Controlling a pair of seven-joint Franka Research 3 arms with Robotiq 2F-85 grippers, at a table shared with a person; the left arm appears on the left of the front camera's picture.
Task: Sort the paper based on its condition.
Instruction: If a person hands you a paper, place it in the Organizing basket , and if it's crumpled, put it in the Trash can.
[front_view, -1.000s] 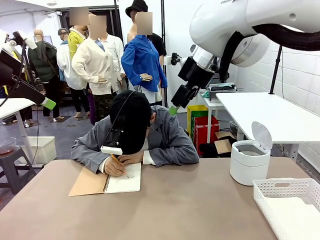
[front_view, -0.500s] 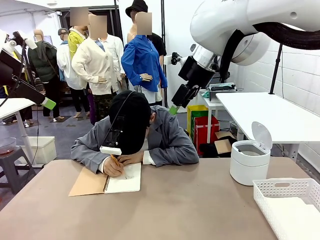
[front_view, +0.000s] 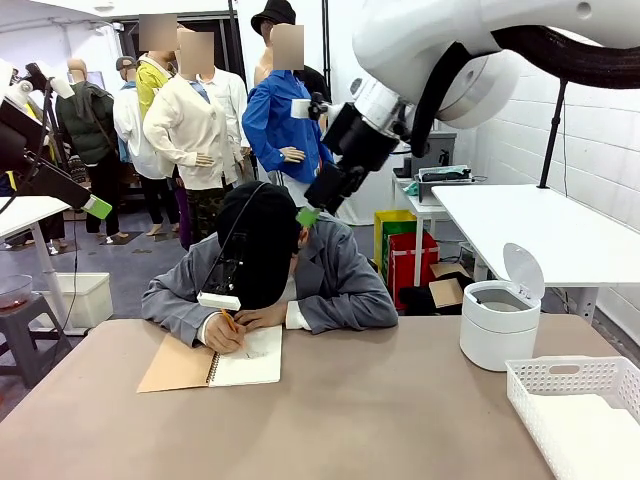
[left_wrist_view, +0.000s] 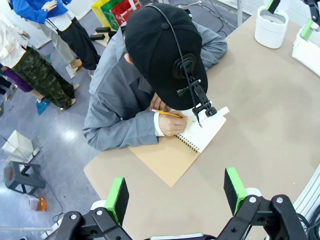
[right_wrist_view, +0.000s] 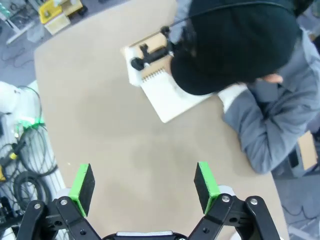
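Observation:
The loose paper lies in the white basket. A person leans over the far edge of the table and writes with a pencil in a spiral notebook (front_view: 250, 360) (left_wrist_view: 202, 135) (right_wrist_view: 170, 97) with a brown cover. My right gripper (front_view: 308, 215) (right_wrist_view: 144, 187) hangs high over the person's head, open and holding nothing. My left gripper (front_view: 97, 207) (left_wrist_view: 176, 195) stays high at the left, off the table's side, open and holding nothing too.
A white bin (front_view: 498, 325) (left_wrist_view: 271, 27) with its lid up stands at the right of the brown table (front_view: 350, 420). A white perforated basket (front_view: 580, 410) sits at the near right corner. The person's arms rest along the far edge.
My right arm has swung left, so its gripper now hangs above the person's head instead of to their right. The left arm has not moved. The person keeps writing.

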